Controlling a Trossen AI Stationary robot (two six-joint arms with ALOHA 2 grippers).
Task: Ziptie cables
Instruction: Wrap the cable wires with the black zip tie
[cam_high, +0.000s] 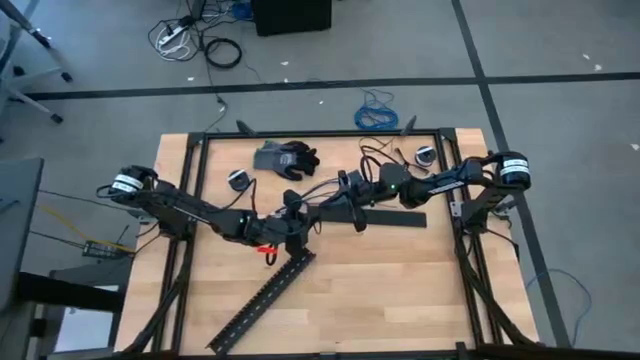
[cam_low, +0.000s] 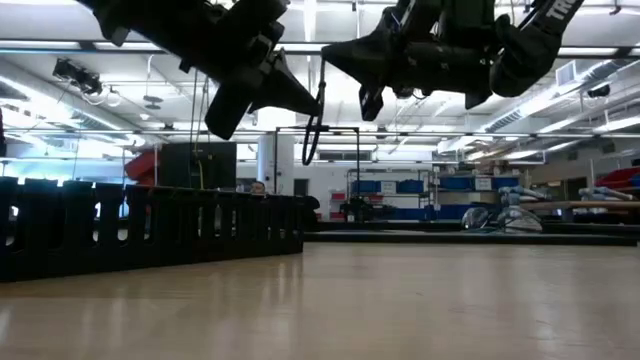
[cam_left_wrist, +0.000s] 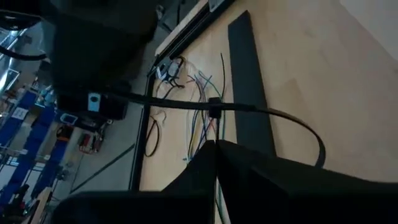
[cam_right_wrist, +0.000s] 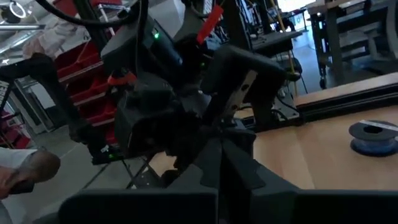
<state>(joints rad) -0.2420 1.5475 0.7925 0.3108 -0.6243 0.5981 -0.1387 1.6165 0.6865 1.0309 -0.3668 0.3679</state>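
Note:
Both grippers meet high above the table's middle. My left gripper (cam_high: 303, 213) (cam_left_wrist: 216, 146) is shut, and so is my right gripper (cam_high: 335, 203) (cam_right_wrist: 219, 149), facing it. A black zip tie (cam_left_wrist: 273, 115) runs across in front of the left fingertips and hangs as a loop (cam_low: 314, 125) between the two grippers. The cables (cam_left_wrist: 198, 93), thin purple, green and blue wires, show beyond the zip tie beside a black strip (cam_left_wrist: 249, 81). I cannot tell whether they pass through the loop or lie on the table. My left gripper has the zip tie's loop right at its shut fingertips (cam_low: 300, 98). The zip tie's head (cam_left_wrist: 213, 111) sits just ahead of them, and the fingers hide the place of contact. The loop hangs clear of the table. My right gripper meets the zip tie's straight end (cam_left_wrist: 118, 96), which runs steeply up into it. Its own body hides the hold.
A second black strip (cam_high: 265, 298) lies slantwise near the table's front left. Dark gloves (cam_high: 285, 157) and two small spools (cam_high: 238, 178) (cam_high: 425, 155) lie toward the far edge. A blue coiled cable (cam_high: 378, 110) is on the floor beyond the table.

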